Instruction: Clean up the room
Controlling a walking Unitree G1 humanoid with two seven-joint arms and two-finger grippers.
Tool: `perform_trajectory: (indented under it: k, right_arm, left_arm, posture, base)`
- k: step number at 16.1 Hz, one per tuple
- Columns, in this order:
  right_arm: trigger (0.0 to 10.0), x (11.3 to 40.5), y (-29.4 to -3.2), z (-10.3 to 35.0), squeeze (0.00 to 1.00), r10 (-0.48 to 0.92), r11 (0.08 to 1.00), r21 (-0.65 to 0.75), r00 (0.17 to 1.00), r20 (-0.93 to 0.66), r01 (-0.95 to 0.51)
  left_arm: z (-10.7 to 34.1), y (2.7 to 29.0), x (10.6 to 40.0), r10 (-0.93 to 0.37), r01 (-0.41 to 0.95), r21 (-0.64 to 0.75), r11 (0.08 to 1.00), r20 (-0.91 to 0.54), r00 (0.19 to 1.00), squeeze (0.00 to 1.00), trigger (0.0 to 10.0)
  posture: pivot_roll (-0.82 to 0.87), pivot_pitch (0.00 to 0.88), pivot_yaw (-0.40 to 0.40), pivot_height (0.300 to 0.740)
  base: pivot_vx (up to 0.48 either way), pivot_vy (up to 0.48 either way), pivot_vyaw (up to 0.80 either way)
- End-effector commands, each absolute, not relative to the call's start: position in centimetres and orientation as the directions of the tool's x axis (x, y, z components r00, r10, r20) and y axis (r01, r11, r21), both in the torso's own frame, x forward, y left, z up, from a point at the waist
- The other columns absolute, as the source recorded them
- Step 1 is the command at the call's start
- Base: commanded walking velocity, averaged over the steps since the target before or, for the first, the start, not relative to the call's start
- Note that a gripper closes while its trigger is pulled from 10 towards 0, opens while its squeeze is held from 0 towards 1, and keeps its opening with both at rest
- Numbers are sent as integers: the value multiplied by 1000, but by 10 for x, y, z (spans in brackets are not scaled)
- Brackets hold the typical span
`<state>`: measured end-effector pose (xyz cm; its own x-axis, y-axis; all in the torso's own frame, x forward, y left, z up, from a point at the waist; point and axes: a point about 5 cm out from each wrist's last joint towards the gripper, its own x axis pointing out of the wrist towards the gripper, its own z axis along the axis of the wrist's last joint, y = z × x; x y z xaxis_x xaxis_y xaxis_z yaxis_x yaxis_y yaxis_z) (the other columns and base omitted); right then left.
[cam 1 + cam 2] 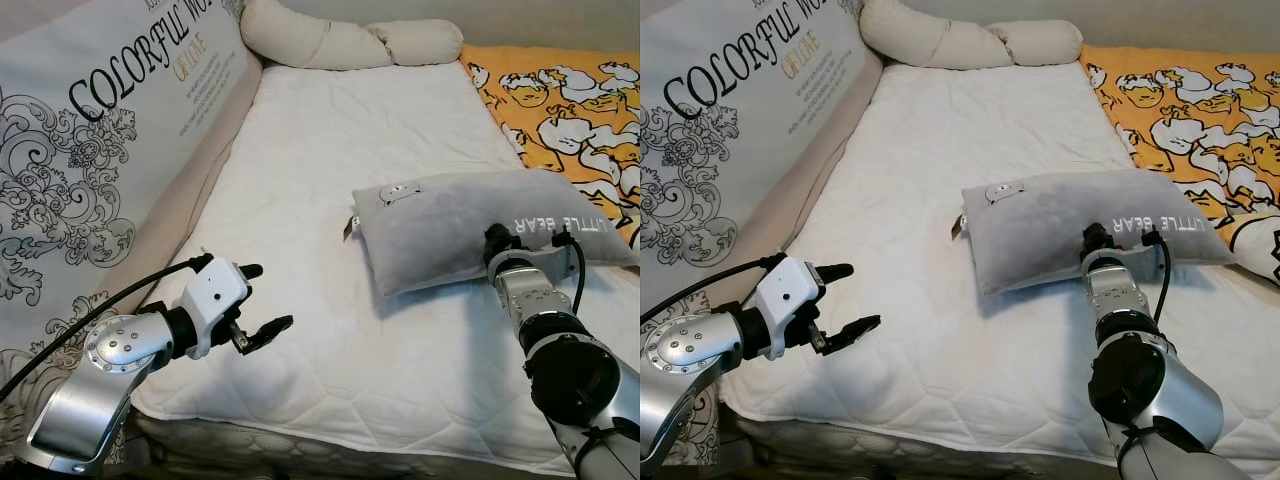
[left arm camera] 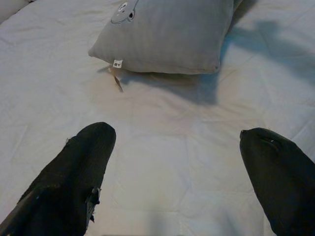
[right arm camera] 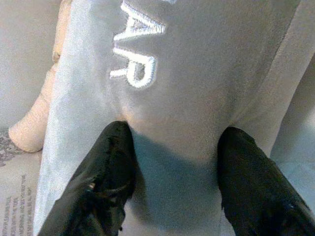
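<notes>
Right gripper pinching the grey pillow's near edge

The pillow lies on the white mattress; the right gripper squeezes its plush edge between both fingers, probably to lift it, while the left gripper waits spread open, empty, above the mattress.

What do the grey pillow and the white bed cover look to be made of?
The pillow looks like soft plush fabric with a short matte nap; its white lettering appears stitched, and the cloth bulges between the right gripper jaws. The bed cover looks like quilted matte cloth, probably cotton or polyester, judging by its stitched diamond pattern.
</notes>
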<state>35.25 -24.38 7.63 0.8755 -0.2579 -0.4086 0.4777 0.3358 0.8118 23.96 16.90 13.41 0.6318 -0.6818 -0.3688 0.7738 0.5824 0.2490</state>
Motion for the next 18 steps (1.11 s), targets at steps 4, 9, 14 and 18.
perform_trajectory:
  k: [4, 9, 14, 18]
  right_arm:
    - [0, 355, -244, 81, 0, -266, 357, 803, 876, -403, 478]
    - [0, 356, -246, 82, 0, -269, 361, 800, 875, -404, 480]
    - [0, 357, -246, 84, 0, -266, 376, 794, 877, -401, 477]
    - [0, 356, -249, 84, 0, -269, 386, 781, 869, -414, 492]
  left_arm:
    - [136, 169, 241, -680, 776, 260, 574, -376, 629, 0, 10000]
    - [136, 168, 244, -679, 773, 263, 578, -371, 634, 0, 10000]
    - [135, 168, 246, -676, 769, 262, 583, -368, 638, 0, 10000]
    - [133, 168, 247, -666, 757, 263, 598, -363, 652, 0, 10000]
  posture:
    - [110, 0, 35, 740]
    - [103, 0, 35, 740]
    - [96, 0, 34, 740]
    - [91, 0, 31, 740]
  base:
    - [0, 0, 0]
    - [0, 0, 0]
    - [0, 0, 0]
    - [0, 0, 0]
